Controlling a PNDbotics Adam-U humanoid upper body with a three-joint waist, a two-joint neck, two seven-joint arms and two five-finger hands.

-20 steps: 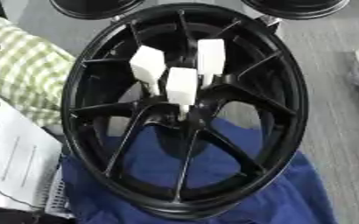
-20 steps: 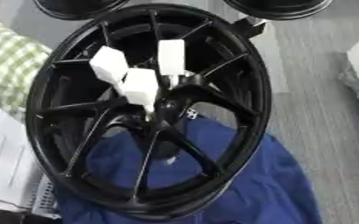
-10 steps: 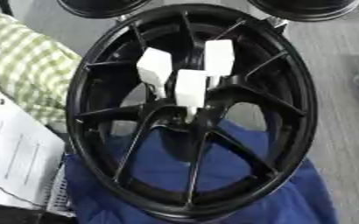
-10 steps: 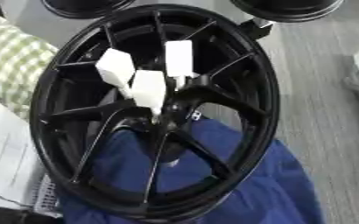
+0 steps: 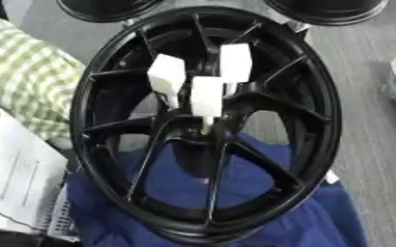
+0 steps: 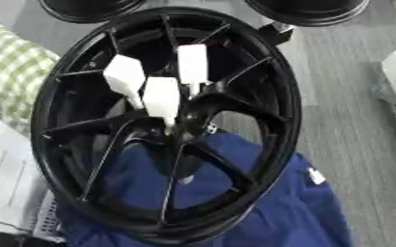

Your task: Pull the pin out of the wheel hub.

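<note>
The camera and my unseen right hand had shifted, and left to right lay checked cloth (image 5: 28, 87), then the black wheel hub (image 5: 205, 120) cushioned on blue cloth (image 5: 261, 217) with three white pins (image 5: 205, 96) still seated, neither hand showing.

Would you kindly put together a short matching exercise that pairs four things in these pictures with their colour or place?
Things:
1. wheel
2. pins
3. cloth under the wheel
4. checked cloth

Descriptions:
A. blue, spread at the near side
B. green and white, at the left
C. black, with thin spokes
D. white, standing up from the hub

Pairs: 1-C, 2-D, 3-A, 4-B. Neither hand shows in either view.
</note>
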